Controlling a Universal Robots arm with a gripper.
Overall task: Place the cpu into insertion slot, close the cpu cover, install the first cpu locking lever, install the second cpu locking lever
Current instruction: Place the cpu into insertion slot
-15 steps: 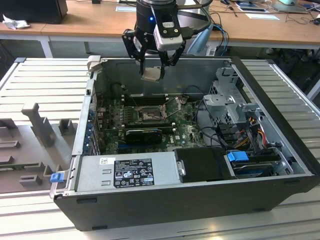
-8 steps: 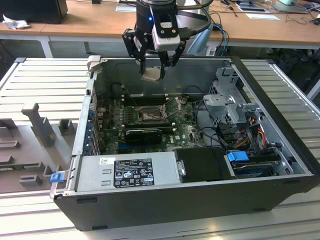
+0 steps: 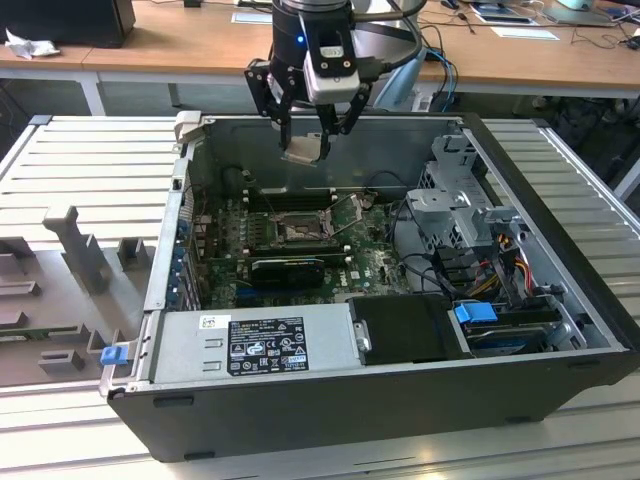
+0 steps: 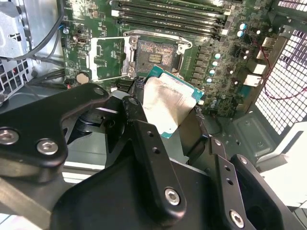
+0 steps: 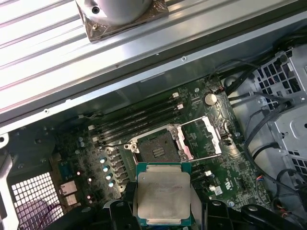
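Note:
My gripper [image 3: 305, 140] hangs above the open computer case, shut on the cpu [image 3: 303, 151], a small square chip with a silvery top. In both wrist views the cpu [image 5: 163, 199] [image 4: 168, 108] sits between the black fingers [image 4: 139, 110], held by two opposite edges. Below and ahead of it lies the insertion slot [image 5: 156, 146] [image 4: 154, 55] [image 3: 298, 232], a dark square socket with a metal rim on the green board, with nothing in it. The cpu cover [image 5: 201, 139] [image 4: 108, 60], a thin silver frame, is swung open to one side of the slot.
Long black memory slots [image 5: 139, 120] run beside the socket. A black graphics card [image 3: 288, 268] and the power supply [image 3: 255, 345] lie nearer the case front. A metal drive cage [image 3: 460, 200] with cables [image 3: 500, 265] fills the exterior view's right. The case wall [image 3: 330, 125] rises behind.

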